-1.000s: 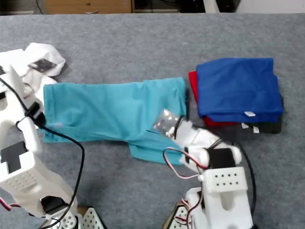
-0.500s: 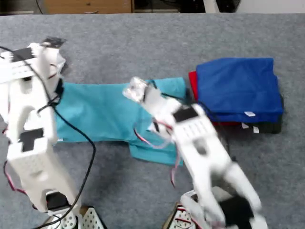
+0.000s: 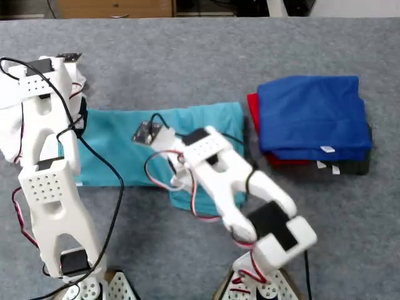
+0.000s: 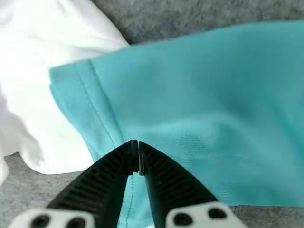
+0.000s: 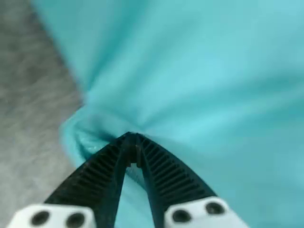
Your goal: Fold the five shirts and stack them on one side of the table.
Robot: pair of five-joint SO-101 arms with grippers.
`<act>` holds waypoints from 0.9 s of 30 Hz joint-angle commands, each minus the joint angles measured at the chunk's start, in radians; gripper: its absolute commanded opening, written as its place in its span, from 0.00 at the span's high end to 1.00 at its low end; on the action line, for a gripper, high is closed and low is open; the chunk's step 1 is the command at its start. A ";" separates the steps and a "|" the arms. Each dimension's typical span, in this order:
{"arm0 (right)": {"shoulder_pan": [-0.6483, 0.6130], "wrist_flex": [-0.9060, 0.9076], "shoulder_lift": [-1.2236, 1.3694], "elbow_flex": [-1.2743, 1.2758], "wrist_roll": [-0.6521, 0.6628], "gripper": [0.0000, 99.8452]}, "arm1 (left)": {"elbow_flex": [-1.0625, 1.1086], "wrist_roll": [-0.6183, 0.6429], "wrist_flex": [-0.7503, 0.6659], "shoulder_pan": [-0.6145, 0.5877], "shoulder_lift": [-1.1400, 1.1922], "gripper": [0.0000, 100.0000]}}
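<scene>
Both grippers clamp the teal shirt [image 3: 119,147], spread mid-table and partly under the arms

From above, we see the left arm [image 3: 47,181] covering the shirt's left edge and the right arm [image 3: 225,181] crossing its middle, hiding both sets of fingertips; the white shirt [image 3: 9,128] runs out of view behind the left arm, and the piece beneath the blue shirt [image 3: 312,112] and red shirt [image 3: 255,115] shows only a dark rim. At the wrists, the left gripper [image 4: 137,153] has its jaws pressed together on the teal hem, and the right gripper [image 5: 133,148] pinches a bunched teal fold
</scene>
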 commanded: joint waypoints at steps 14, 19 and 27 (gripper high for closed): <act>0.082 0.009 -0.596 0.311 0.091 1.00 | -0.049 0.011 0.012 -0.018 -0.004 0.98; 0.150 -0.021 -0.530 0.285 0.095 1.00 | -0.044 0.011 0.014 -0.017 -0.004 0.98; 0.234 -0.157 -0.308 0.125 0.095 1.00 | -0.049 0.015 0.014 -0.014 -0.004 0.98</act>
